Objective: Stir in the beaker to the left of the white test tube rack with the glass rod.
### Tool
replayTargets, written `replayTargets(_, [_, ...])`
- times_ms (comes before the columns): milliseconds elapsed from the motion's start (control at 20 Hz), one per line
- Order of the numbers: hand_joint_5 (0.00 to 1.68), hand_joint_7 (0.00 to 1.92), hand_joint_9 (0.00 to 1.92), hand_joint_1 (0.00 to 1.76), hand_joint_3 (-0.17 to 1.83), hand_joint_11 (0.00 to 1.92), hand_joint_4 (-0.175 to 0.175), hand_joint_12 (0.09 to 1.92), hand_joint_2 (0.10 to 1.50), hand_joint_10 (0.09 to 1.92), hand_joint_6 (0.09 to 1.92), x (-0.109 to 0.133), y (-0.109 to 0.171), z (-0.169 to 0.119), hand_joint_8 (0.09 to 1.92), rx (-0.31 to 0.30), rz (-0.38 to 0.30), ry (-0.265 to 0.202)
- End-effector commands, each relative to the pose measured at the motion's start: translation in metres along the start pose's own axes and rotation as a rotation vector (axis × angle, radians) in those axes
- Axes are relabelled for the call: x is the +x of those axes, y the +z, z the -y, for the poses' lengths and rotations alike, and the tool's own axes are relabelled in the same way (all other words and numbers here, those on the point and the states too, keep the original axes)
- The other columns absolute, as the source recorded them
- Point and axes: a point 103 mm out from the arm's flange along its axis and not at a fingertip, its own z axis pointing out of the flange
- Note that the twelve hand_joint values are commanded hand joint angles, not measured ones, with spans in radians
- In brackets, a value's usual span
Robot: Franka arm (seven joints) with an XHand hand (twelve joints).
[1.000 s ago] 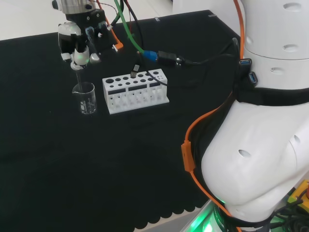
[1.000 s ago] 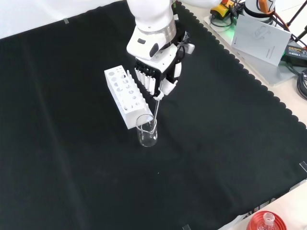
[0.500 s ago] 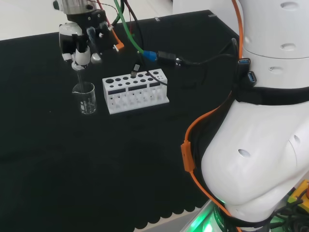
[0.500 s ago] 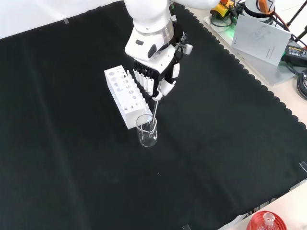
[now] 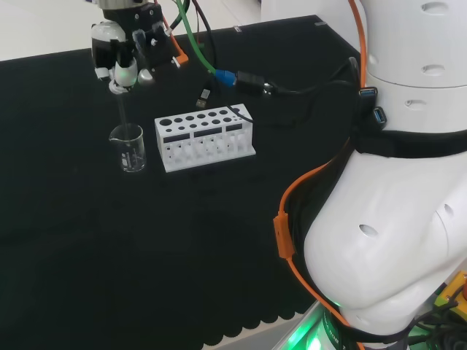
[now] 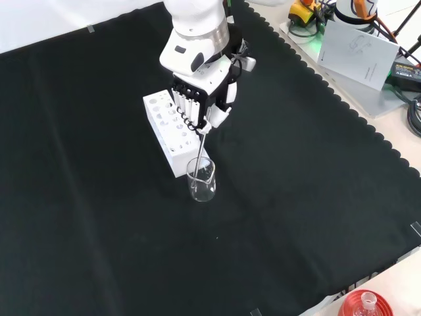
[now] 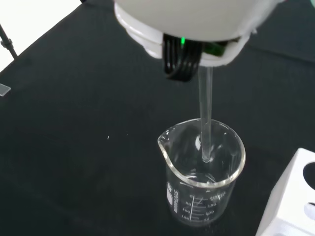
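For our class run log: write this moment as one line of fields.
phase: stirring | hand: shut on glass rod | rod tip: inside beaker | beaker: upright beside white test tube rack

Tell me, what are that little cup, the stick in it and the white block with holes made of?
Beaker: clear, glossy, probably glass; printed scale shows through. Glass rod: transparent and smooth, likely glass. Test tube rack: opaque matte white, seemingly plastic.

Beaker (image 7: 203, 173) has graduation marks, too small to read
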Motion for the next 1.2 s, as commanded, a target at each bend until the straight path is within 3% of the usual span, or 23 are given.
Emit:
replayTargets(50, [1.06, 1.28, 1.30, 1.44, 0.80, 1.43, -0.175, 0.81, 0.60, 0.95, 0.80, -0.005, 0.006, 0.014, 0.78, 0.008, -0.003, 0.009])
replayTargets(1200, [1.06, 1.28, 1.30, 1.44, 0.79, 1.43, -0.175, 0.81, 0.60, 0.95, 0.79, -0.010, 0.003, 0.024, 0.79, -0.006, -0.013, 0.003])
